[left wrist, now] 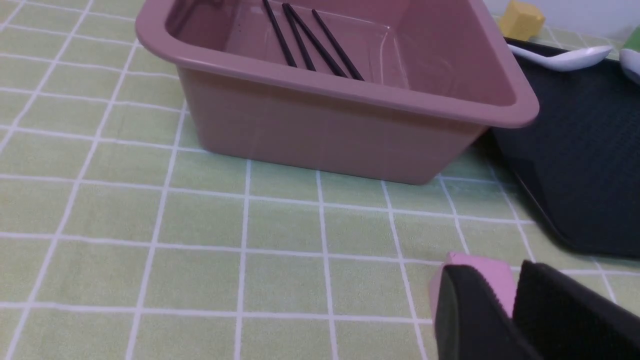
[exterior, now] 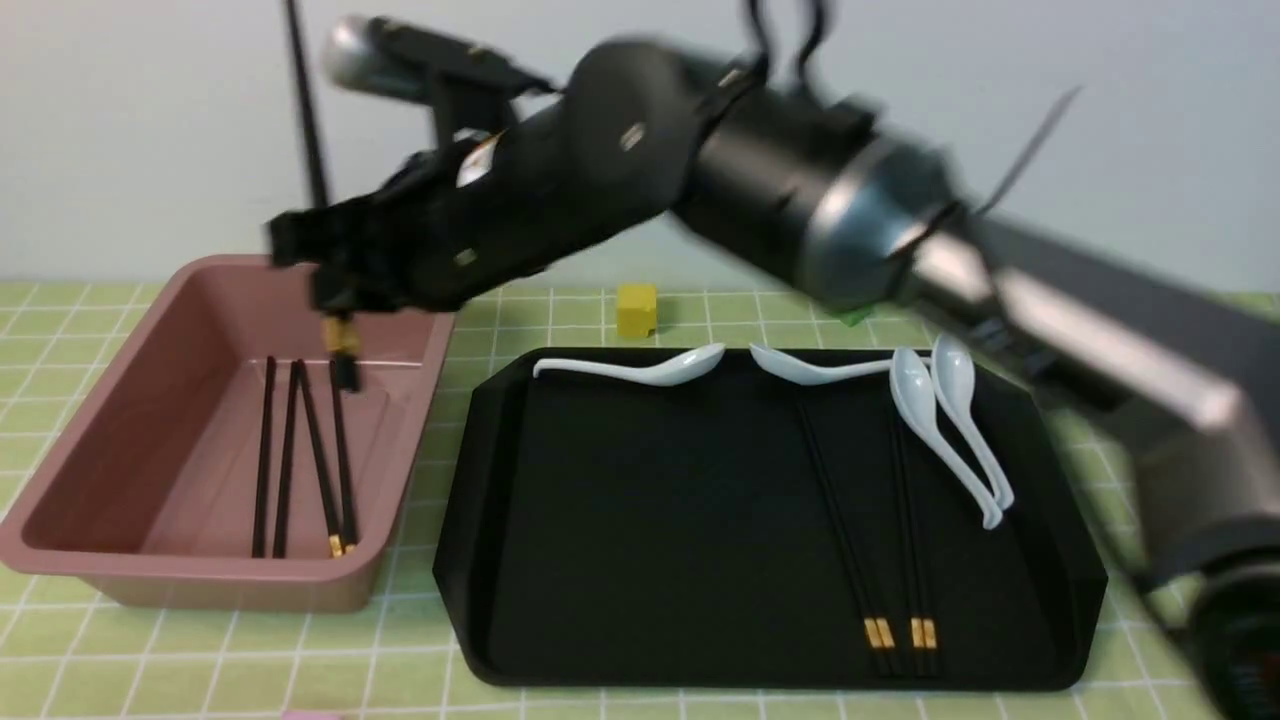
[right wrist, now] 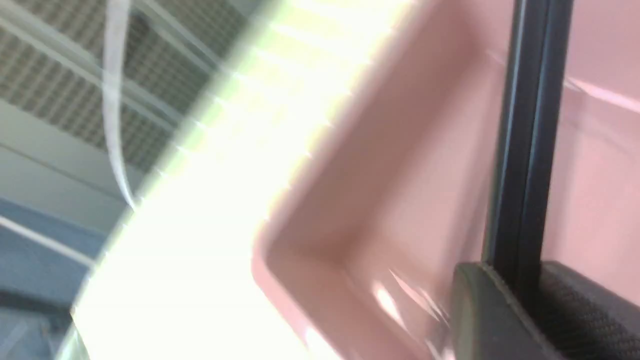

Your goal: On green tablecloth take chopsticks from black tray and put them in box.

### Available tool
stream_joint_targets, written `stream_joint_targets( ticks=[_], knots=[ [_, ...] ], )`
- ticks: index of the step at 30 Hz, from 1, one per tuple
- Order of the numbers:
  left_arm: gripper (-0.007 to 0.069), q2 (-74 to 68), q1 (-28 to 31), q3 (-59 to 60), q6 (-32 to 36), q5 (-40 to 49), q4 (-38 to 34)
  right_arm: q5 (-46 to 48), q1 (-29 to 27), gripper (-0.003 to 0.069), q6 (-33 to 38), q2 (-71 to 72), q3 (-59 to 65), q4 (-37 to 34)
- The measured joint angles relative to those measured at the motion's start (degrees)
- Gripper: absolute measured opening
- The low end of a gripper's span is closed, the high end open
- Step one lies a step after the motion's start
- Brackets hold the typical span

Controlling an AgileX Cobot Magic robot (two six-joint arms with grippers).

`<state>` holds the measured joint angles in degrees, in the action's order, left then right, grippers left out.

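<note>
The pink box (exterior: 90, 440) stands at the left on the green tablecloth (exterior: 250, 650), with two pairs of chopsticks (exterior: 300, 460) lying inside. My right gripper (exterior: 335, 295) hangs over the box's far end, shut on a pair of chopsticks (exterior: 343, 365) held nearly upright, gold bands down. The right wrist view shows this pair (right wrist: 525, 150) clamped between the fingers (right wrist: 490, 310) over the box (right wrist: 400, 175). Two more pairs (exterior: 880, 540) lie on the black tray (exterior: 650, 520). My left gripper (left wrist: 495, 275) is partly open and empty, low over the cloth in front of the box (left wrist: 325, 130).
Several white spoons (exterior: 950, 420) lie along the tray's far and right side. A yellow cube (exterior: 637, 308) sits behind the tray. A small pink cube (left wrist: 482, 272) lies on the cloth just beyond the left fingertips. The right arm spans above the tray.
</note>
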<state>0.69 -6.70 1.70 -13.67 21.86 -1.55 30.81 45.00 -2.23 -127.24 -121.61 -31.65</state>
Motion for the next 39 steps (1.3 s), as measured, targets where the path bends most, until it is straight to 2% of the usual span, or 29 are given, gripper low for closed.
stream_joint_targets(
  ticks=[4,9,12,14,17,23,24,27,31,34,37,39],
  knots=[
    [0.0165,0.00,0.00,0.00,0.00,0.00,0.00,-7.94,2.35,0.0147,3.99,-7.82,-0.13,-3.29],
    [0.0165,0.00,0.00,0.00,0.00,0.00,0.00,-6.60,2.94,0.0212,4.61,-12.01,-0.02,-3.58],
    [0.0166,0.00,0.00,0.00,0.00,0.00,0.00,-2.73,2.58,0.0251,4.73,-11.49,-0.28,-2.48],
    [0.0166,0.00,0.00,0.00,0.00,0.00,0.00,0.41,2.06,0.0241,4.66,-10.22,-0.86,-1.47],
    [0.0167,0.00,0.00,0.00,0.00,0.00,0.00,6.53,1.14,0.0176,4.62,-6.55,-2.43,1.25],
    [0.0176,0.00,0.00,0.00,0.00,0.00,0.00,27.08,-2.74,-0.0002,4.62,9.30,-6.52,12.76],
    [0.0176,0.00,0.00,0.00,0.00,0.00,0.00,32.05,-3.68,-0.0012,4.62,13.17,-6.91,16.28],
    [0.0176,0.00,0.00,0.00,0.00,0.00,0.00,38.62,-5.53,-0.0013,4.62,20.99,-7.05,22.52],
    [0.0176,0.00,0.00,0.00,0.00,0.06,0.00,41.06,-7.54,-0.0012,4.11,32.24,-3.38,29.39],
    [0.0176,0.00,0.00,0.00,0.00,0.06,0.00,41.38,-7.66,-0.0012,3.98,42.06,3.59,30.18],
    [0.0176,0.00,0.00,0.00,0.00,0.00,0.00,41.11,-7.66,-0.0012,3.98,53.85,15.80,30.41],
    [0.0176,0.00,0.00,0.00,0.00,0.00,0.00,36.83,-7.66,-0.0011,3.94,62.96,28.71,29.40]
  ],
)
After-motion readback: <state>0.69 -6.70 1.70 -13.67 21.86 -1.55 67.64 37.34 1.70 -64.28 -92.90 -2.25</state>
